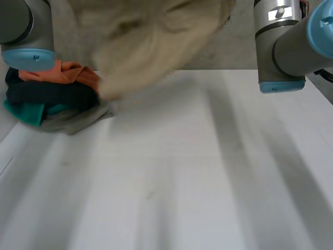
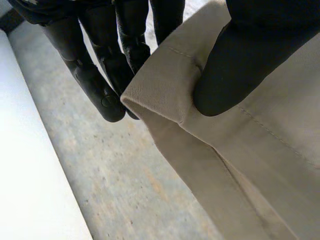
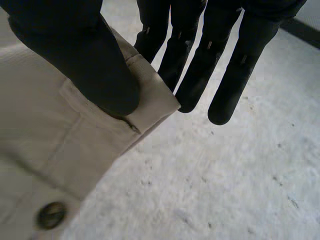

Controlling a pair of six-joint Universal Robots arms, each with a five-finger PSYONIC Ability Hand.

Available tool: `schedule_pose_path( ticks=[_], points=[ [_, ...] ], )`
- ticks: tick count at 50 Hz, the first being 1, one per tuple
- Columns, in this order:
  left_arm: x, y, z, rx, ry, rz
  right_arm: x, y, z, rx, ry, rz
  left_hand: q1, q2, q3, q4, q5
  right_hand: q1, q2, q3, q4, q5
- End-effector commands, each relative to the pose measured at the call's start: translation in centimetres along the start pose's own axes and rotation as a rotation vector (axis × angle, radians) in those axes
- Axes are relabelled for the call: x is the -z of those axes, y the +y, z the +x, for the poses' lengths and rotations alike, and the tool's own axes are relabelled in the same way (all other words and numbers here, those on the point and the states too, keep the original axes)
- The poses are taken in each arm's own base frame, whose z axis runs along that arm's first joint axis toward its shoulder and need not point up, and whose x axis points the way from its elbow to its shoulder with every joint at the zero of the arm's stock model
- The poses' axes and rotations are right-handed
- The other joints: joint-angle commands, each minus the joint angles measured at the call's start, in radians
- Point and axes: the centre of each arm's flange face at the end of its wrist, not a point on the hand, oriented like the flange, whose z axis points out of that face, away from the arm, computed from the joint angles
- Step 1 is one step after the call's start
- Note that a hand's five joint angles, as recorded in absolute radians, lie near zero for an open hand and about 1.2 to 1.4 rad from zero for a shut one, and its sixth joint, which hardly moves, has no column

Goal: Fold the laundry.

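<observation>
We take the pile of clothes (image 1: pixel 52 99) as our marker: a heap of orange, black, teal and grey pieces lying on the white table (image 1: pixel 182 182). The beige garment (image 1: pixel 156 36) is off the table, held up in the air above and beside the pile, on the side toward the right arm (image 1: pixel 281 47). It is blurred in the head view, but we can see that it spreads sideways more than it hangs, so its long axis runs across from over the pile toward the right arm. Its lowest lobe points down and hangs just at the pile's right edge, beside the orange piece. The left arm (image 1: pixel 26 31) stands directly over the pile.

The left hand (image 2: pixel 227 70) grasps the beige garment (image 2: pixel 260 160) at a stitched, folded corner. The thumb presses on the band's outer face and the straight fingers lie behind it, so the cloth is pinched between them. Grey floor (image 2: pixel 115 175) shows beyond the fingertips.

The right hand (image 3: pixel 85 60) grips the garment (image 3: pixel 40 150) the same way at another banded corner, with the thumb on top and the straight fingers behind. A dark button (image 3: pixel 51 215) sits on the cloth a little further in from that corner.
</observation>
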Motion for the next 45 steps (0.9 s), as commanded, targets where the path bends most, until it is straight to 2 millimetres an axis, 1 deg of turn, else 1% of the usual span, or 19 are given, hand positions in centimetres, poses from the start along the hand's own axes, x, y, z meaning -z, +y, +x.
schedule_pose_path(
  ticks=[1, 2, 3, 6, 7, 10, 11, 14, 15, 18, 19, 24, 25, 26, 27, 30, 34, 39, 45],
  points=[
    [2.6, 4.3, 1.1, -0.002, 0.066, -0.167, 3.9, 3.9, -2.2, -0.018, -0.126, -0.206, 0.229, 0.203, 0.210, 0.203, 0.233, 0.280, 0.229, 0.211, 0.201, 0.231],
    [3.1, 4.9, 1.3, 0.000, 0.076, -0.189, 4.6, 4.5, -2.5, -0.020, -0.145, -0.240, 0.229, 0.203, 0.210, 0.203, 0.233, 0.280, 0.229, 0.211, 0.201, 0.231],
    [4.3, 6.1, 1.9, 0.002, 0.102, -0.240, 6.5, 6.1, -3.4, -0.025, -0.192, -0.323, 0.229, 0.203, 0.210, 0.203, 0.233, 0.280, 0.229, 0.211, 0.201, 0.231],
    [6.7, 8.4, 2.8, 0.002, 0.155, -0.333, 9.7, 8.2, -4.5, -0.037, -0.263, -0.457, 0.229, 0.203, 0.210, 0.203, 0.233, 0.280, 0.229, 0.211, 0.201, 0.231],
    [8.6, 9.9, 3.7, 0.001, 0.199, -0.398, 11.8, 9.4, -5.1, -0.037, -0.302, -0.546, 0.229, 0.203, 0.210, 0.203, 0.233, 0.280, 0.229, 0.211, 0.201, 0.231],
    [11.8, 12.0, 4.8, -0.002, 0.270, -0.500, 15.5, 11.1, -5.7, -0.033, -0.370, -0.689, 0.229, 0.203, 0.210, 0.203, 0.233, 0.280, 0.229, 0.211, 0.201, 0.231],
    [13.9, 13.3, 5.3, -0.004, 0.309, -0.567, 17.8, 11.8, -5.9, -0.021, -0.411, -0.780, 0.229, 0.203, 0.210, 0.203, 0.233, 0.280, 0.229, 0.211, 0.201, 0.231],
    [16.8, 14.5, 5.7, -0.012, 0.358, -0.655, 20.8, 12.4, -6.0, -0.002, -0.469, -0.905, 0.229, 0.203, 0.210, 0.203, 0.233, 0.280, 0.229, 0.211, 0.201, 0.231],
    [18.4, 15.0, 5.9, -0.021, 0.391, -0.706, 22.5, 12.4, -5.8, 0.012, -0.506, -0.981, 0.229, 0.203, 0.210, 0.203, 0.233, 0.280, 0.229, 0.211, 0.201, 0.231],
    [20.3, 14.8, 6.0, -0.039, 0.434, -0.763, 24.3, 12.1, -5.5, 0.026, -0.552, -1.064, 0.229, 0.203, 0.210, 0.203, 0.233, 0.280, 0.229, 0.211, 0.201, 0.231],
    [21.0, 14.2, 6.1, -0.048, 0.461, -0.784, 25.0, 11.6, -5.2, 0.031, -0.575, -1.099, 0.229, 0.203, 0.210, 0.203, 0.233, 0.280, 0.229, 0.211, 0.201, 0.231],
    [22.4, 12.1, 6.0, -0.082, 0.520, -0.819, 24.6, 9.1, -4.0, 0.029, -0.590, -1.108, 0.229, 0.203, 0.210, 0.203, 0.233, 0.230, 0.179, 0.161, 0.151, 0.181],
    [22.5, 11.8, 5.9, -0.088, 0.524, -0.820, 24.4, 8.7, -3.8, 0.031, -0.587, -1.101, 0.209, 0.183, 0.190, 0.183, 0.213, 0.105, 0.053, 0.035, 0.026, 0.055],
    [22.5, 11.2, 5.6, -0.099, 0.527, -0.819, 23.8, 7.7, -3.3, 0.035, -0.581, -1.083, -0.030, -0.056, -0.048, -0.056, -0.026, -0.141, -0.192, -0.210, -0.220, -0.190],
    [22.4, 10.9, 5.5, -0.108, 0.529, -0.818, 23.6, 7.3, -3.1, 0.039, -0.578, -1.074, -0.189, -0.215, -0.208, -0.215, -0.185, -0.271, -0.322, -0.341, -0.350, -0.320],
    [22.1, 10.0, 4.9, -0.135, 0.524, -0.810, 22.4, 5.7, -2.3, 0.069, -0.565, -1.024, -0.419, -0.445, -0.437, -0.445, -0.415, -0.612, -0.663, -0.681, -0.691, -0.661],
    [22.4, 9.7, 4.6, -0.164, 0.522, -0.825, 21.0, 4.4, -1.8, 0.107, -0.563, -0.961, -0.613, -0.639, -0.631, -0.639, -0.609, -0.648, -0.699, -0.718, -0.727, -0.697],
    [22.9, 10.1, 4.1, -0.193, 0.514, -0.863, 20.0, 3.5, -1.9, 0.137, -0.585, -0.930, -0.699, -0.725, -0.717, -0.725, -0.695, -0.707, -0.758, -0.776, -0.786, -0.756],
    [24.0, 10.8, 3.7, -0.207, 0.535, -0.919, 19.9, 4.5, -3.2, 0.117, -0.630, -0.978, -0.810, -0.836, -0.828, -0.836, -0.806, -0.795, -0.846, -0.864, -0.874, -0.844]
  ],
)
